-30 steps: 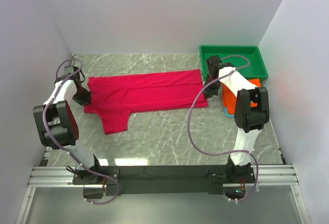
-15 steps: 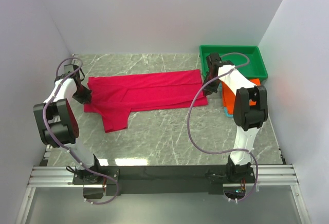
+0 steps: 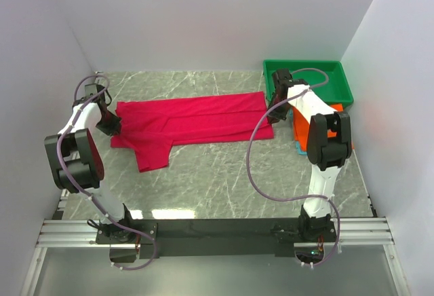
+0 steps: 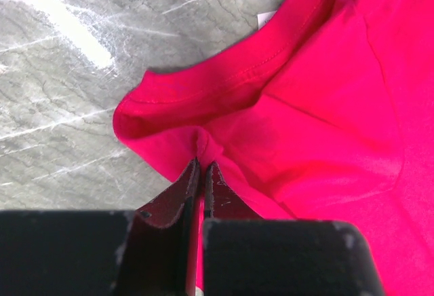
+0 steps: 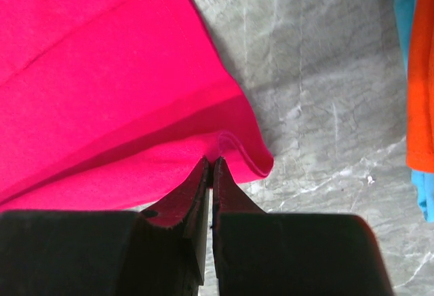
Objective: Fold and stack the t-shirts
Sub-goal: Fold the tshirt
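The crimson-pink t-shirt lies folded lengthwise across the marble table, one sleeve sticking out toward the front left. My left gripper is shut on its collar end, the cloth pinched between the fingertips. My right gripper is shut on its hem corner. The orange t-shirt lies folded on the teal one at the right, below the tray; both show at the right edge of the right wrist view, orange and teal.
A green plastic tray stands at the back right corner. White walls close in the left, back and right sides. The arm bases sit on a black rail at the near edge.
The right gripper has moved slightly back with the hem, taking the shirt's right corner with it. The left gripper has barely shifted.
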Controlling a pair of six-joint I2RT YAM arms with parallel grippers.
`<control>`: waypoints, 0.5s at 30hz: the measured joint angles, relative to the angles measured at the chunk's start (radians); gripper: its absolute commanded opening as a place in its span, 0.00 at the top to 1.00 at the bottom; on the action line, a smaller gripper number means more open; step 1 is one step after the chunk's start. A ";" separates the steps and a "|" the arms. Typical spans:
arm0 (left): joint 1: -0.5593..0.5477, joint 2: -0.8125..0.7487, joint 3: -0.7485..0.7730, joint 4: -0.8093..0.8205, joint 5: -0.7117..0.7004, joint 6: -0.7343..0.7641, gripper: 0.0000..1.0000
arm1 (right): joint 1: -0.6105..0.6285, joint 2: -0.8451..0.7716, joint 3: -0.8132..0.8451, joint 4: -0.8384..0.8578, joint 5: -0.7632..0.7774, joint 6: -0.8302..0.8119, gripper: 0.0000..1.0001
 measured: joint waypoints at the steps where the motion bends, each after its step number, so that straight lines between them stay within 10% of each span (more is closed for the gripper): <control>1: 0.000 0.003 0.000 0.002 0.000 0.000 0.99 | 0.000 0.000 0.000 0.006 0.000 0.000 1.00; 15: 0.000 0.045 0.000 0.072 0.000 0.001 0.99 | -0.003 0.077 0.000 0.072 0.000 0.000 1.00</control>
